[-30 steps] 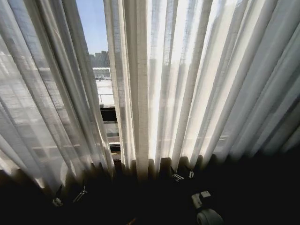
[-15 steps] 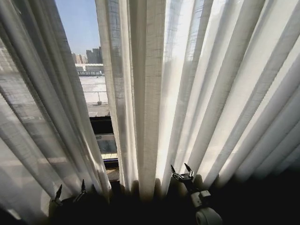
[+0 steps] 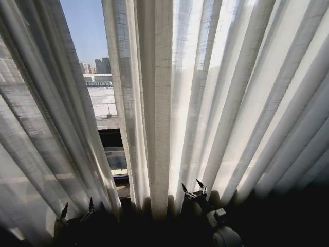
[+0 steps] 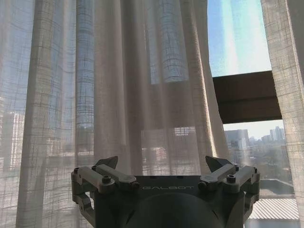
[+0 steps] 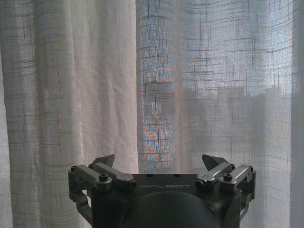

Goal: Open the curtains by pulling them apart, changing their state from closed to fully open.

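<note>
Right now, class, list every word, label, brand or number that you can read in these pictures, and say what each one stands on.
"GALBOT": raised letters on the body of the left gripper, in the left wrist view, facing the curtains.
"GALBOT": the same brand on the body of the right gripper, in the right wrist view.
No other text can be read; the distant buildings show no legible signs.

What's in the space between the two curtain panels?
In the head view, a narrow gap between the left curtain panel and the right curtain panel shows blue sky, distant buildings and a dark window frame bar.
</note>
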Controlling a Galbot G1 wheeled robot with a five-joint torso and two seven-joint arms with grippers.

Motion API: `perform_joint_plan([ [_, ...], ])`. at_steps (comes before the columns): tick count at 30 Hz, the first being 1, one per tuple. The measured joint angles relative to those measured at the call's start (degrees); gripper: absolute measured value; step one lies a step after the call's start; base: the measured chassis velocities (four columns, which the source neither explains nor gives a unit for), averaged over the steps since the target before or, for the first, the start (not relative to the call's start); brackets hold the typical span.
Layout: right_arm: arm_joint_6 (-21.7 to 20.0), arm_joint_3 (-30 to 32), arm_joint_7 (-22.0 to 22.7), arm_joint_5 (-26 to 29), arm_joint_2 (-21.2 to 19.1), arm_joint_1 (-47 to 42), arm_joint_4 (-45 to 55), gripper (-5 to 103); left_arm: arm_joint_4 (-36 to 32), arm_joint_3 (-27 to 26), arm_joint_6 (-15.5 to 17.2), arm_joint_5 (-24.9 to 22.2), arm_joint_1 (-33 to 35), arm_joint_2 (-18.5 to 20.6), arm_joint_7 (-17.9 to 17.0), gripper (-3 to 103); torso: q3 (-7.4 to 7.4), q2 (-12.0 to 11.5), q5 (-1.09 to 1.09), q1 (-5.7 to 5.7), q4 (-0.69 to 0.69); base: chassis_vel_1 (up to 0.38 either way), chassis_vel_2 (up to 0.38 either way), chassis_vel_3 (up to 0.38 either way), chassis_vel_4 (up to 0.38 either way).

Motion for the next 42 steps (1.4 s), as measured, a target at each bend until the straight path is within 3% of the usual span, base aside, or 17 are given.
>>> perform_joint_plan([
  [14,-4.38,-5.62,10.29,0.20,2.17,16.20,-11.91,103,0.00,0.00,0.00,0.00,0.01,0.01,0.00,100,-0.01,0.01,0.00,-0.03,0.01,0.000,0.000,0.000,0.000],
  [16,-4.50,-6.23,11.53,0.20,2.58,17.04,-13.21,95,0.00,0.00,0.00,0.00,0.00,0.01,0.00,100,-0.01,0.01,-0.01,-0.03,0.01,0.000,0.000,0.000,0.000],
  [18,-4.28,-6.29,11.54,0.11,2.68,17.17,-13.61,95,0.00,-0.01,0.00,0.00,0.01,0.01,0.00,100,-0.01,0.01,-0.01,-0.03,0.01,0.000,0.000,0.000,0.000],
  [23,-2.92,-6.53,11.21,-0.32,3.23,17.42,-14.81,69,0.00,0.00,0.00,0.00,0.01,0.01,0.00,100,-0.01,0.01,0.00,-0.03,0.00,0.000,0.000,0.000,0.000],
  [24,-2.92,-6.53,11.21,-0.32,3.23,17.42,-14.81,69,0.00,0.00,0.00,0.00,0.01,0.01,0.00,100,-0.01,0.01,0.00,-0.03,0.00,0.000,0.000,0.000,0.000],
  [26,-2.75,-6.63,11.02,-0.32,3.29,17.39,-14.70,58,0.00,0.00,0.00,0.00,0.00,0.01,0.00,100,-0.01,0.01,0.00,-0.03,0.00,0.000,0.000,0.000,0.000],
  [28,-2.69,-6.66,10.92,-0.33,3.31,17.37,-14.56,58,0.00,0.00,0.00,0.00,0.01,0.01,0.00,100,-0.02,0.02,0.00,-0.03,0.00,0.000,0.000,0.000,0.000],
  [35,-2.52,-6.53,10.57,-0.45,3.07,16.96,-14.30,25,0.00,-0.01,0.00,0.00,0.01,0.01,0.00,100,-0.02,0.02,0.00,-0.03,0.00,0.000,0.000,0.000,0.000],
  [38,-2.48,-6.36,10.44,-0.45,3.03,16.77,-14.27,20,0.00,0.00,0.00,0.00,0.01,0.01,0.00,100,-0.02,0.02,0.00,-0.03,0.00,0.000,0.000,0.000,0.000],
  [42,-2.00,-6.14,9.69,-0.35,3.02,16.37,-14.23,4,0.00,0.00,0.00,0.00,0.01,0.01,0.00,100,-0.02,0.02,0.00,-0.03,0.00,0.000,0.000,0.000,0.000],
])
